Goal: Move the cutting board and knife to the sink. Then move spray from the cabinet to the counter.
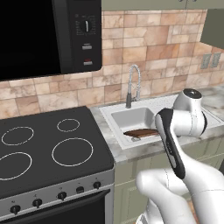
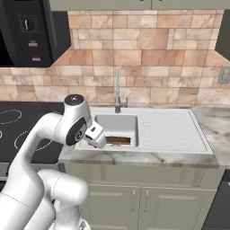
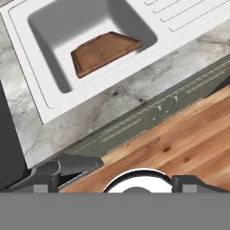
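The reddish-brown cutting board (image 3: pixel 105 51) lies tilted in the basin of the white sink (image 3: pixel 40 94), and also shows as cutting board (image 1: pixel 141 132) and cutting board (image 2: pixel 117 140). My gripper (image 3: pixel 134 171) hangs open over the front edge of the counter (image 3: pixel 90 112), nearer than the sink, with nothing between its dark fingers (image 3: pixel 72 165). The white hand (image 2: pixel 95 134) sits just left of the basin. A sage-green cabinet (image 2: pixel 134 4) runs along the top above the tiles. The knife and the spray are out of view.
A chrome faucet (image 1: pixel 133 83) stands behind the basin. The black stovetop (image 1: pixel 48 148) lies left of the sink, under a black microwave (image 1: pixel 48 35). A ribbed drainboard (image 2: pixel 168 128) and marble counter (image 2: pixel 215 121) extend right. Green drawers (image 3: pixel 166 105) and wooden floor (image 3: pixel 188 134) lie below.
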